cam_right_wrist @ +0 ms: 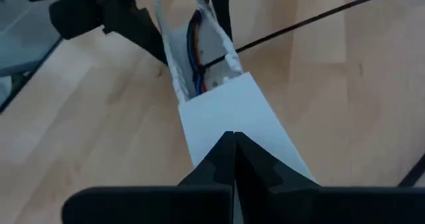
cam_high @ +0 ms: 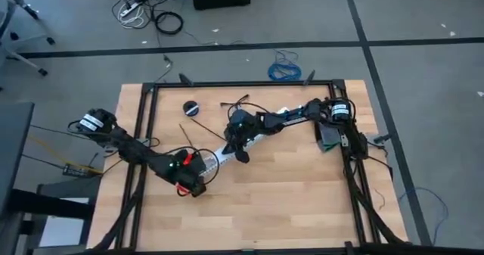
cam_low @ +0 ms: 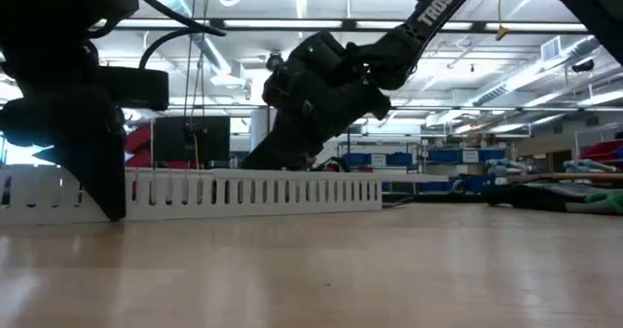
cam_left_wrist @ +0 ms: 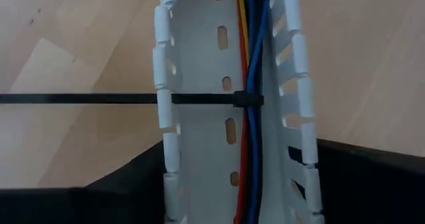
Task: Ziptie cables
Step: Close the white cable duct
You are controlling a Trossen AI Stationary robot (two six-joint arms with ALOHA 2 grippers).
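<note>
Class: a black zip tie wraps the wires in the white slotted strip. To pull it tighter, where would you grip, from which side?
Grip the long free tail outside the white slotted strip, coming from above. It lies straight and exposed over the table, while the head sits tight against the cables inside the channel.

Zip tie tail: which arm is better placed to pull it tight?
Left, probably. The tail sticks out on the left arm's side of the white strip, near the left end effector. The right end effector is shut over the middle of the strip.
</note>
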